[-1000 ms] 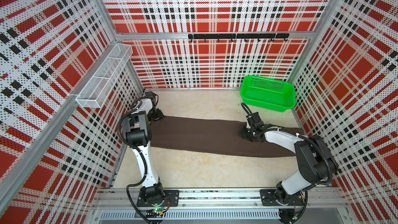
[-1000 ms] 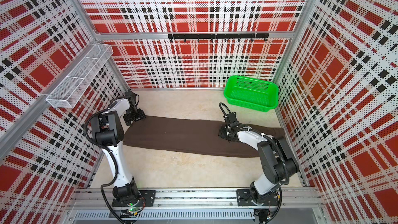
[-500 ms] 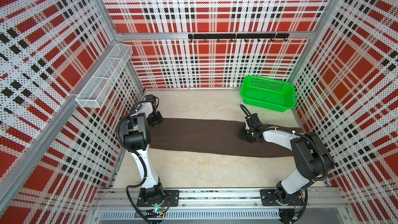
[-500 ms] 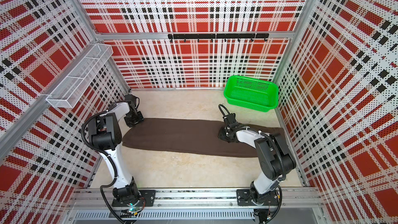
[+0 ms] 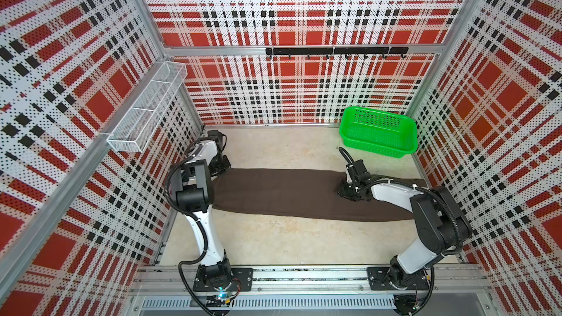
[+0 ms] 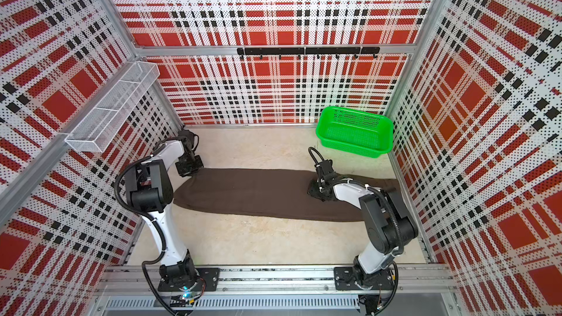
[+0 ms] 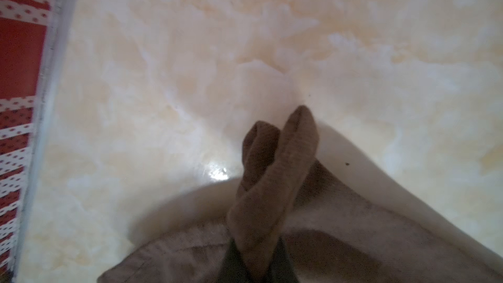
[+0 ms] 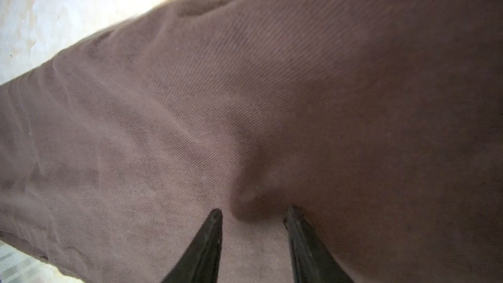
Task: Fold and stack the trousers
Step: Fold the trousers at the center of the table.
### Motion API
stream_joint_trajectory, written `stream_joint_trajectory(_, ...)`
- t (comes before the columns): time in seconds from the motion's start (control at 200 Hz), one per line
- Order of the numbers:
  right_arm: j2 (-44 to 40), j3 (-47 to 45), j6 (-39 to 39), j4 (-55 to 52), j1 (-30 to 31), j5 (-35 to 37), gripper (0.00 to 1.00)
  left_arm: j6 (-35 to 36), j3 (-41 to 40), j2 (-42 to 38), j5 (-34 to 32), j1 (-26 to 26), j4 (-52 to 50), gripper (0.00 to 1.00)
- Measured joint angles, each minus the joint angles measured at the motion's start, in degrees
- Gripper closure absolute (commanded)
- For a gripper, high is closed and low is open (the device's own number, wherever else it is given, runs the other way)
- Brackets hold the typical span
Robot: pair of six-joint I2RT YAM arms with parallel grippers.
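Brown trousers (image 5: 282, 191) lie stretched across the floor (image 5: 273, 238) — left gripper (image 5: 219, 168) clenched on their end corner, likely to lift a fold — right gripper (image 8: 253, 213), jaws apart, pins the cloth as anchor.

Red, white and black plaid perforated walls (image 5: 304, 10) enclose a pale marbled floor (image 5: 273, 238), seemingly glossy. A white wire shelf (image 5: 146, 110) hangs on one side wall; a black hook rail (image 5: 334, 51) crosses the back.
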Motion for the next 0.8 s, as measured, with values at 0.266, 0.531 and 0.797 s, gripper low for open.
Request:
stream_joint_trajectory(0.266, -1.14, 1.07, -1.05, -2.78, 0.0, 2.23, 0.55, -0.02, 3.82, -1.7, -4.57, 2.91, -2.62, 1.0)
stream_joint_trajectory(0.531, -4.02, 1.95, -1.86, -5.42, -1.07, 4.92, 0.54, 0.13, 7.26, -1.88, -7.54, 6.95, -3.8, 1.0)
stream_joint_trajectory(0.797, -3.74, 2.86, -2.49, -6.36, -2.75, 5.81, 0.54, 0.39, 2.16, -5.2, -2.75, 2.64, -3.52, 1.0)
